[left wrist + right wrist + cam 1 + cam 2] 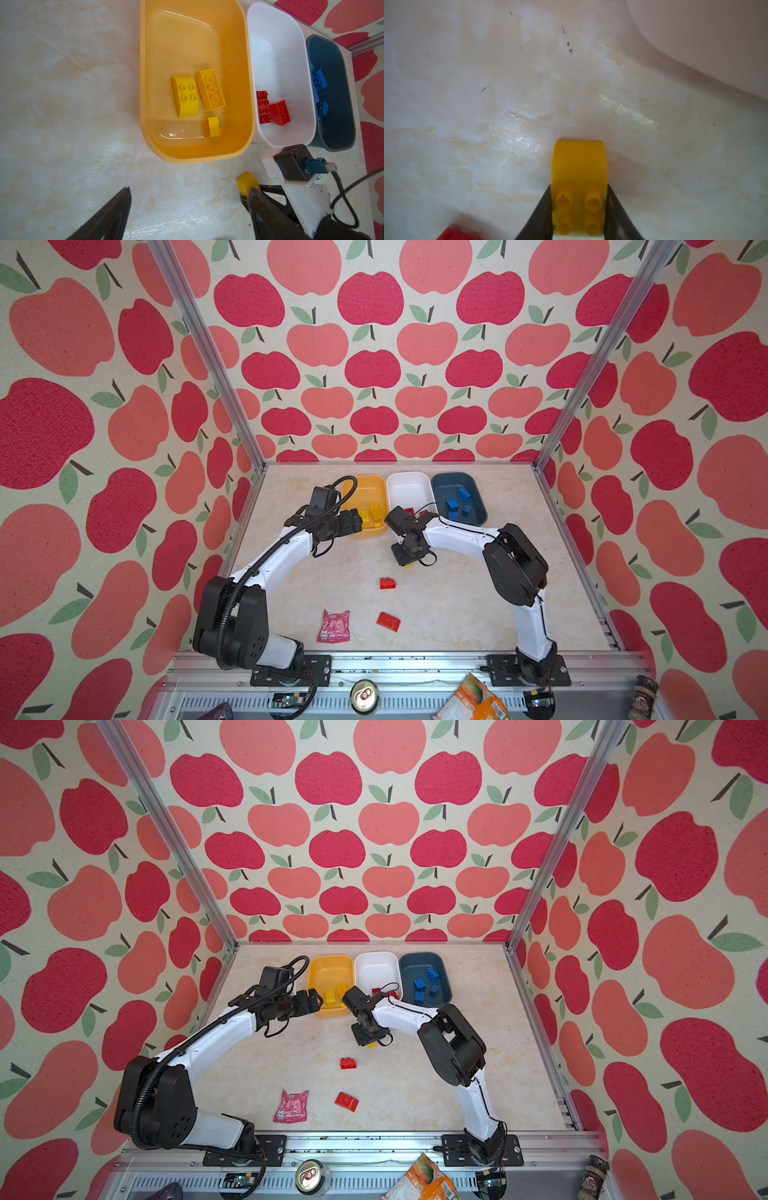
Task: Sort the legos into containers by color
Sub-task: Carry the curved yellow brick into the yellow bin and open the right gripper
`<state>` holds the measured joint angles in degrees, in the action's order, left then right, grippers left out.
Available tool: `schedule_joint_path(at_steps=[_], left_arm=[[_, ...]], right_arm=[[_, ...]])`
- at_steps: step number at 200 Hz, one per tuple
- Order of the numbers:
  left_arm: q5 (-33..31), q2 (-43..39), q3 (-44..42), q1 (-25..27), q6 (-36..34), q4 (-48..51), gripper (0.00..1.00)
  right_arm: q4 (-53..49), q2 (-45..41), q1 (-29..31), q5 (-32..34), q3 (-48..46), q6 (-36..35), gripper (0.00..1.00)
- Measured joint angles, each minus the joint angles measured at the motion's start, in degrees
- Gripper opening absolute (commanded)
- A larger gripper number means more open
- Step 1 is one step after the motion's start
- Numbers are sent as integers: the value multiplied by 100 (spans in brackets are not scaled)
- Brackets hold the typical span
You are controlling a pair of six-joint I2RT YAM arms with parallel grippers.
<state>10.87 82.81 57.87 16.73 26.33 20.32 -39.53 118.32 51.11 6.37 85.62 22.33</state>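
My right gripper points down at the table in front of the white container, shut on a yellow lego by its two sides. My left gripper hangs open and empty beside the near corner of the yellow-orange container, which holds three yellow legos. Two red legos lie in the white container. Several blue legos sit in the dark blue-grey container. Two red legos lie loose on the table.
A crinkled pink-red foil packet lies on the table near the front, left of the nearer red lego. On the front rail outside the table are a drink can and an orange packet.
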Motion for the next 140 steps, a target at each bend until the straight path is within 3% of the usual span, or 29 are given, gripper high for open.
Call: schedule_joint_path(at_steps=[80,140], left_arm=[[17,-68,-96,-26,39,-2,90],[17,-212,-212,-63,111,-39,90]], right_arm=[[-339,-201,28,111,579,-48,30],[-466,-232,26,105,1694,-284,30]])
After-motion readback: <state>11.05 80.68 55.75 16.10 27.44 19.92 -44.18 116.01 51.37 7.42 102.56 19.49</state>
